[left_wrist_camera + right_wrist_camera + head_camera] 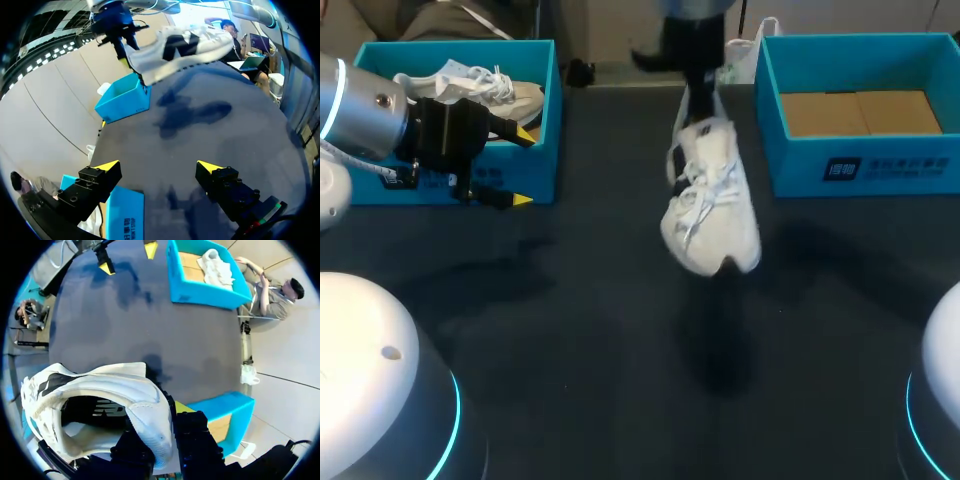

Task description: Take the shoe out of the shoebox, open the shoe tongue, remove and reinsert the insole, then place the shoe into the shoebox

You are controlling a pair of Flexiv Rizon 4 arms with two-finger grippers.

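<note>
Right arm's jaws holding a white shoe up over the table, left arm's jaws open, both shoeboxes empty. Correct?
Not quite: only the right shoebox is empty. The left shoebox holds a second white shoe, as the head view shows. The rest stands: the right arm's jaws hold the lifted shoe above the table, and the left arm's jaws are open.

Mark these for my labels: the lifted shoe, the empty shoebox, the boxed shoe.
lifted shoe (706, 192), head view, on its laces
empty shoebox (800, 165), head view, on its front wall
boxed shoe (475, 78), head view, on its laces
</note>
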